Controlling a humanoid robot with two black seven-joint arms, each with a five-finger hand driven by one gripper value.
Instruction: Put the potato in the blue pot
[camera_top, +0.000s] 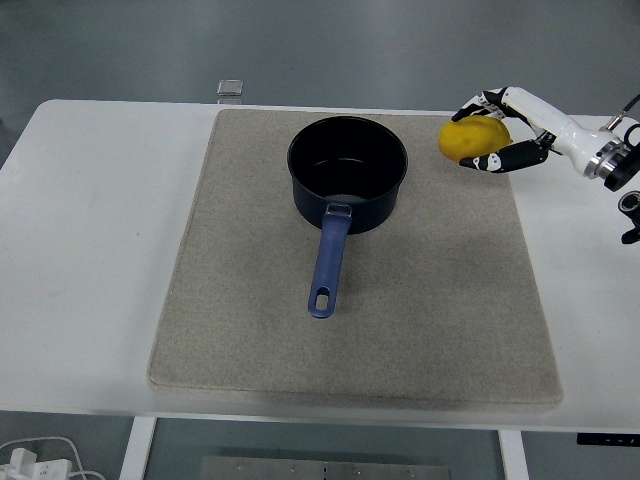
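While a small grey object (231, 88) sits at the table's (90, 240) far edge | mat (420, 320) mid-table | blue pot (347, 170) upright on mat, handle toward near edge | potato (472, 139) right of pot, held above mat | right hand (500, 130) fingers (497, 158) curled around potato.

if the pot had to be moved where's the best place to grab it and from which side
Probably by the blue handle, coming from the table's near edge. It sticks out straight from the pot toward that edge, long and narrow enough for fingers to wrap, and is clear above the mat. The right hand is busy holding the potato.
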